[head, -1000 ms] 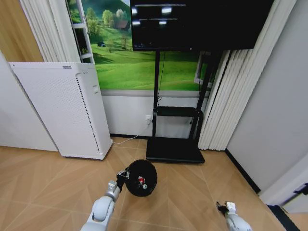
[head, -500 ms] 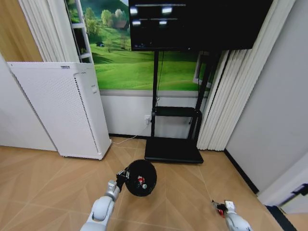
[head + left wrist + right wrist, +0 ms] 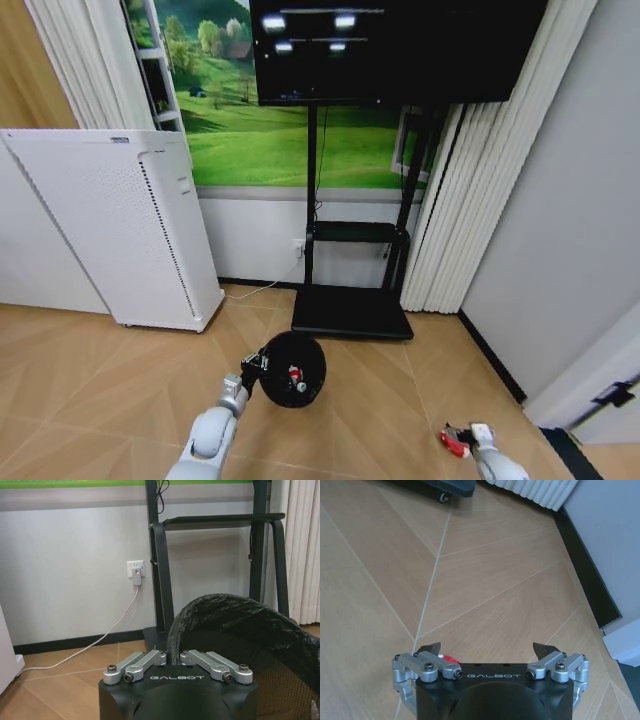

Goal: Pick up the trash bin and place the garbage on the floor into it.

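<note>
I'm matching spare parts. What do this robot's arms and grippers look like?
Both the left gripper and right gripper have a black housing marked GALBOT in white, silver metal linkages with dark screws, and black fingers. The arms are silver-white with rounded segments.

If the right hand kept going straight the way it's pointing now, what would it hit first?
Most likely the red-and-white wrapper on the floor. The right hand is open and aimed down at the parquet, and the wrapper lies in its line.
</note>
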